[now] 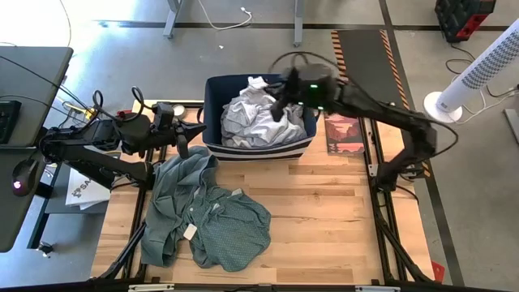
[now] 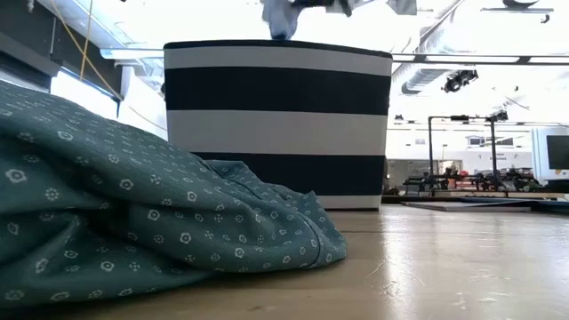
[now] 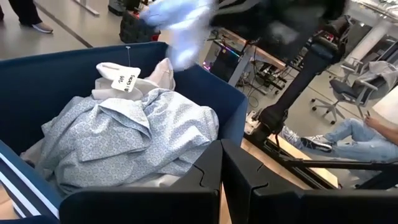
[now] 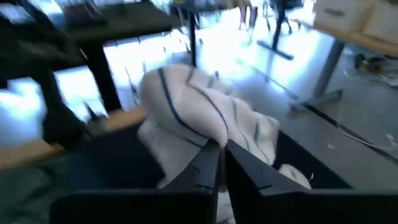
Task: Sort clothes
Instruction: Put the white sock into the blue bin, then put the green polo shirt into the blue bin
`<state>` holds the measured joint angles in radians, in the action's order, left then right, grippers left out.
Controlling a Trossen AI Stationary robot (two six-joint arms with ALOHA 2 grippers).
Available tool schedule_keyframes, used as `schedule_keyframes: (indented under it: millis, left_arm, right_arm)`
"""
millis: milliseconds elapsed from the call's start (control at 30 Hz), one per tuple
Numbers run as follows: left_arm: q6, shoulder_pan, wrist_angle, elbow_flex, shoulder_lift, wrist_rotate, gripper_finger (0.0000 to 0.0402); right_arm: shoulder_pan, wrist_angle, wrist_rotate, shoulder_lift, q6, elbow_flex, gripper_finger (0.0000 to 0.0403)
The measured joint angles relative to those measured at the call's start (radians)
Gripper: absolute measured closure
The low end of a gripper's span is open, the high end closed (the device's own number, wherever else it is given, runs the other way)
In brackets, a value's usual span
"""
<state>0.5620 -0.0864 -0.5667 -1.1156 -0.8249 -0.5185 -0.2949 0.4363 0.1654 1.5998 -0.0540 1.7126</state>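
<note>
A navy bin with white stripes [image 1: 212,113] stands at the table's far middle. It holds a pale blue-grey shirt [image 1: 259,122] and a white shirt with a tag [image 3: 118,78]. Grey-green garments [image 1: 203,215] lie spread on the table's near left, and they also show in the low view [image 2: 133,222]. My right gripper [image 4: 221,155] is over the bin and is shut on a white garment with dark stripes [image 4: 199,109]. My left gripper [image 3: 221,171] is shut and empty, just left of the bin [image 1: 193,130]. My right gripper pinches a bunched fold of the white striped garment [image 4: 214,134] between its two fingers. How many layers it has cannot be told. The garment is lifted above the bin's rim, and its cloth shows at the top of the low view [image 2: 280,16].
A reddish book or mat [image 1: 342,134] lies right of the bin. The table's near right is bare wood [image 1: 324,227]. A desk with gear [image 1: 32,97] stands beyond the left edge and a white fan [image 1: 478,73] at the far right. A seated person's legs [image 3: 348,134] show beyond the table.
</note>
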Motion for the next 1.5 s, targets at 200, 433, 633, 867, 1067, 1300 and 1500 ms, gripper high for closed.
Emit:
schedule_keyframes:
  millis: [200, 433, 633, 867, 1067, 1300, 1500]
  left_arm:
    - [-0.017, 0.0, 0.0, 0.0, 0.0, -0.001, 0.0401]
    - [-0.017, 0.0, -0.004, 0.0, 0.0, -0.001, 0.0401]
    - [-0.017, 0.0, -0.004, 0.0, 0.0, 0.012, 0.0401]
    - [-0.051, 0.0, -0.003, 0.0, 0.0, 0.013, 0.0401]
    - [-0.09, 0.001, -0.004, 0.0, 0.0, 0.055, 0.0401]
    - [-0.129, 0.001, -0.036, -0.001, 0.0, 0.225, 0.0401]
    - [0.021, -0.012, -0.224, 0.007, -0.006, 0.349, 0.0389]
  right_arm:
    - [-0.048, 0.127, -0.026, 0.126, -0.057, 0.098, 0.03]
    - [-0.05, 0.347, -0.078, 0.136, -0.125, 0.236, 0.0247]
    - [-0.005, 0.472, -0.063, 0.126, -0.095, 0.404, 0.0245]
    - [0.098, 0.563, -0.064, 0.123, -0.108, 0.573, 0.0245]
    - [0.259, 0.645, -0.069, 0.123, -0.227, 0.562, 0.0245]
    - [0.439, 0.645, -0.069, 0.125, -0.395, 0.338, 0.0245]
    - [0.509, 0.638, -0.068, 0.125, -0.595, 0.16, 0.0245]
